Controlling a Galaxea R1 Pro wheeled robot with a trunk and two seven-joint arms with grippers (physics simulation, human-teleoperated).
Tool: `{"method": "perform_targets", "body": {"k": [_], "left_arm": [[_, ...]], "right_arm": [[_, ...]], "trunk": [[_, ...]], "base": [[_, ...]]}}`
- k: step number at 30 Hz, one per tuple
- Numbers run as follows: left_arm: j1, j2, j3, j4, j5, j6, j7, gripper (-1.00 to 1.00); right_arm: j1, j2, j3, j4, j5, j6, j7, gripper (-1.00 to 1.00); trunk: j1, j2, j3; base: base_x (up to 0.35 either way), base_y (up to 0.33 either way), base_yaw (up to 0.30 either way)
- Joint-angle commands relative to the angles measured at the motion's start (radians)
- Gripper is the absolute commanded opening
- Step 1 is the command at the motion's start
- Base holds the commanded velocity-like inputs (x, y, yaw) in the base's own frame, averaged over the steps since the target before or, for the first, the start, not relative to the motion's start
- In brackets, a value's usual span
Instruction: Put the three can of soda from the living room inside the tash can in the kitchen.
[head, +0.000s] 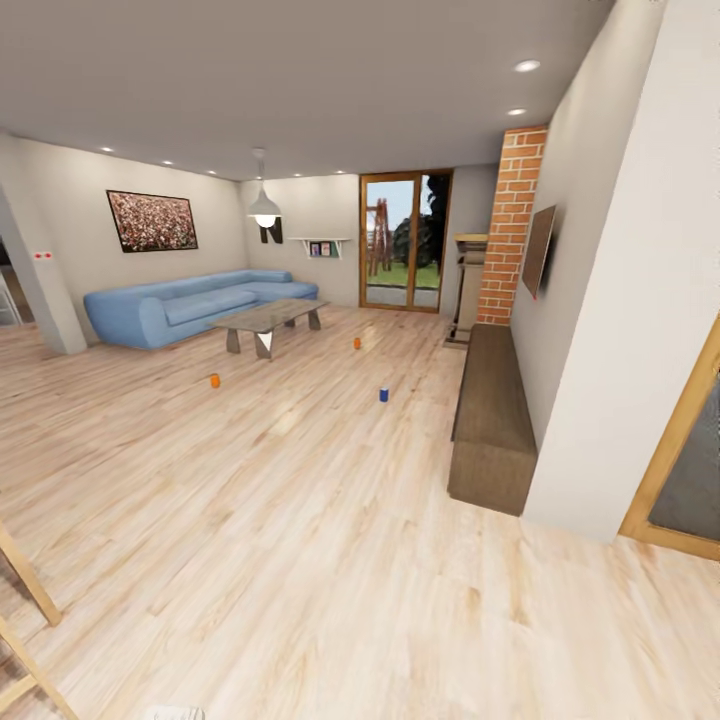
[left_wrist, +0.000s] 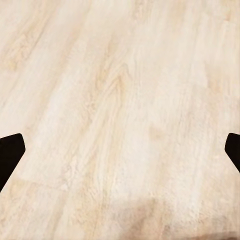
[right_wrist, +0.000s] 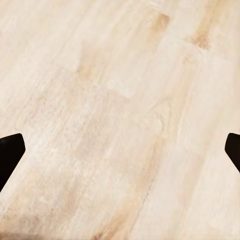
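Cans sit upright on the plank floor (head: 300, 520), well apart: orange can (head: 214, 380) nearest the sofa side, second orange can (head: 357, 343) to the right of the coffee table (head: 270, 318), blue can (head: 383, 394) toward the low wooden bench (head: 490, 420). All three are far ahead, none gripped. Blue sofa (head: 180, 305) behind the table, brick chimney (head: 510, 225) and glass doors (head: 405, 240) at the back. Left gripper (left_wrist: 120, 155) and right gripper (right_wrist: 120, 155) both spread wide, empty, aimed down at bare floor, likely parked for driving. Approach phase, I judge; bin not reached yet.
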Motion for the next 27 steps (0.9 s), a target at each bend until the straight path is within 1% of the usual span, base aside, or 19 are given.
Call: {"method": "perform_targets", "body": {"k": [1,9,27], "left_arm": [[0.0,0.0,0.0,0.0,0.0,0.0,0.0,1.0],[0.0,0.0,-0.001,0.0,0.0,0.0,0.0,1.0],[0.0,0.0,0.0,0.0,0.0,0.0,0.0,1.0]], "right_arm": [[0.0,0.0,0.0,0.0,0.0,0.0,0.0,1.0],[0.0,0.0,0.0,0.0,0.0,0.001,0.0,1.0],[0.0,0.0,0.0,0.0,0.0,0.001,0.001,1.0]], "trunk": [[0.0,0.0,0.0],[0.0,0.0,0.0],[0.0,0.0,0.0]], "base": [[0.0,0.0,-0.104],[0.0,0.0,-0.199],[0.0,0.0,-0.261]]}}
